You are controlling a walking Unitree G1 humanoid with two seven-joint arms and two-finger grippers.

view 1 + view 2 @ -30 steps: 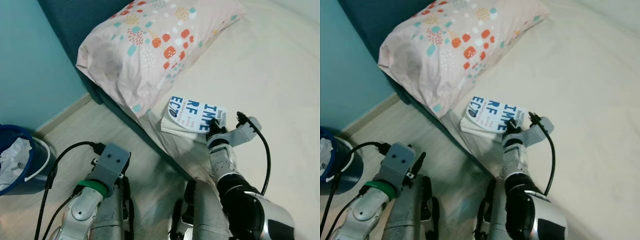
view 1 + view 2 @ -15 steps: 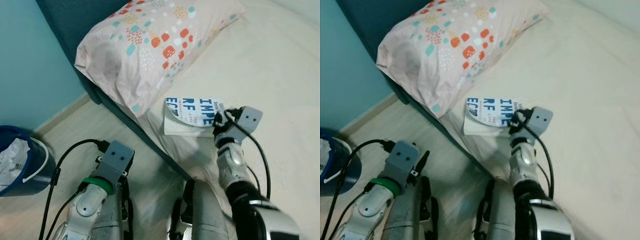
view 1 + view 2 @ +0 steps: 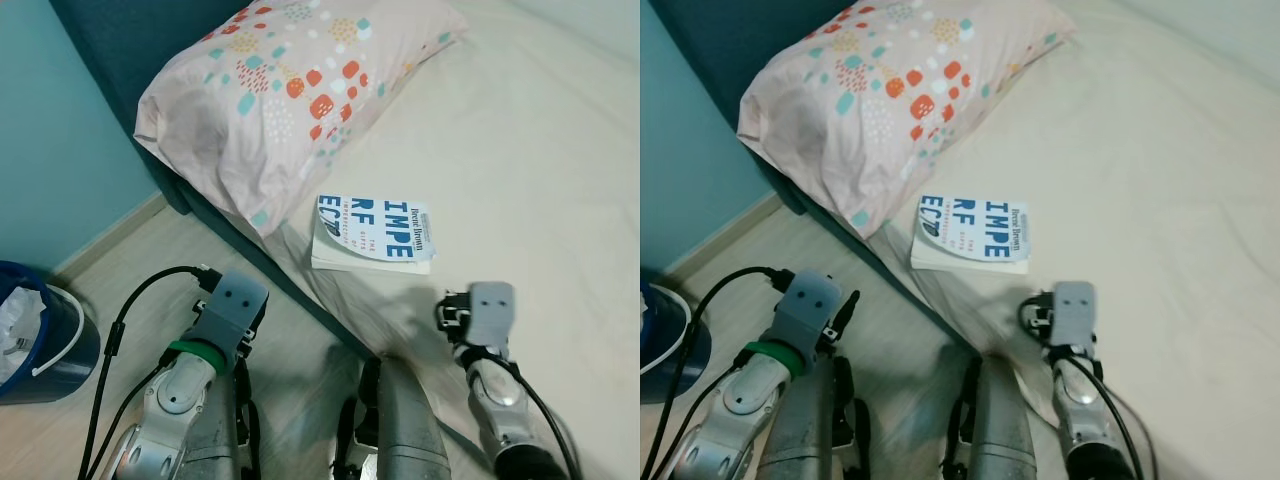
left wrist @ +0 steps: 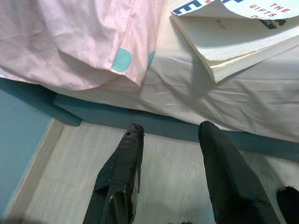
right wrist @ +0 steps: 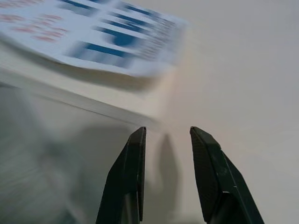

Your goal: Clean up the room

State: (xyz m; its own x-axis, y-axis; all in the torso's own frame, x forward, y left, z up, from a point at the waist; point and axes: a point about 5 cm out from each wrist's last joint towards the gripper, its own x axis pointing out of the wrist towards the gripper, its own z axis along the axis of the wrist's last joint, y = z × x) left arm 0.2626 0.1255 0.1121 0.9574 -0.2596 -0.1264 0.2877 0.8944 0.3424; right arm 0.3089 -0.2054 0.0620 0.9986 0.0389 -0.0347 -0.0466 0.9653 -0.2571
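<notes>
Beside the book on the bed, right gripper jaws apart, empty; left gripper likewise.

Head stereo downward; wrist views close.

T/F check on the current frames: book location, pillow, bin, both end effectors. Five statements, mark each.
1. The book lies on the bed. True.
2. The right end effector grips the book. False: open, empty, short of the book.
3. The pillow is on the floor. False: it is on the bed, overhanging the edge.
4. A blue bin holds crumpled paper. True.
5. The left end effector is shut. False: open, over the floor.
</notes>
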